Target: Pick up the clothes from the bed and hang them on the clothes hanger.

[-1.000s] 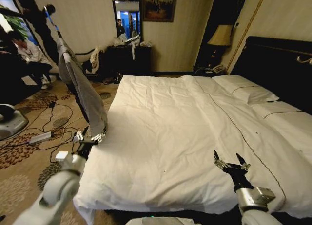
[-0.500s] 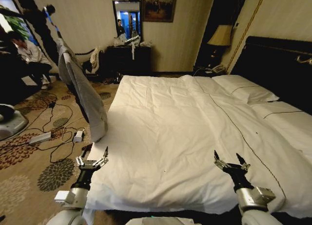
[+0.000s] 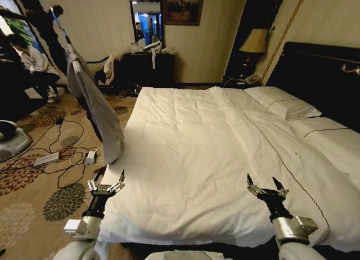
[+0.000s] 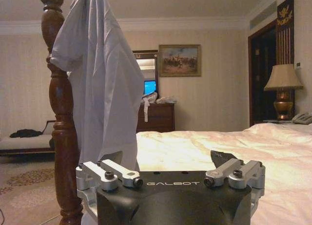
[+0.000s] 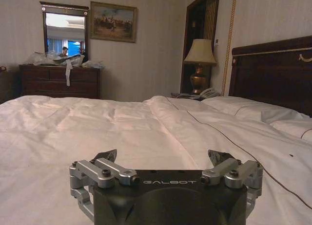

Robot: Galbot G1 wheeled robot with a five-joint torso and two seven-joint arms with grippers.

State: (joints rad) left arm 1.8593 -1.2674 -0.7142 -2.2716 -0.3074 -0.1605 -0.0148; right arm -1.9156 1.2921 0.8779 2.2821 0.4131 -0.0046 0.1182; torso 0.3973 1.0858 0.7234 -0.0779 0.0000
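Light grey long-sleeved shirt (image 3: pixel 95 105) of thin soft fabric is where we look first; it hangs off the bed, draped from high up beside the tall dark turned wooden pole (image 4: pixel 61 113), its loose lower end dangling near the bed's left edge; we cannot make out what it hangs from at the top. In the left wrist view the shirt (image 4: pixel 100 84) falls in long folds just beside the pole, in front of the striped wall with its framed painting (image 4: pixel 179 60).

We see the large double bed (image 3: pixel 225 147) with its white duvet wrinkled, white pillows (image 3: pixel 284 105) with thin dark piping near the black headboard (image 3: pixel 320 74).

Our left end effector (image 3: pixel 106 185) sits at the near left corner of the bed, below the shirt's hem and apart from it, its fingers (image 4: pixel 119 174) spread with nothing between them; our right end effector (image 3: pixel 267 188) hovers over the near edge of the bed towards its right side, fingers (image 5: pixel 109 172) likewise spread and holding nothing.

Cables and a white power strip (image 3: pixel 46 158) lie on the patterned carpet (image 3: pixel 34 187) left of the bed.
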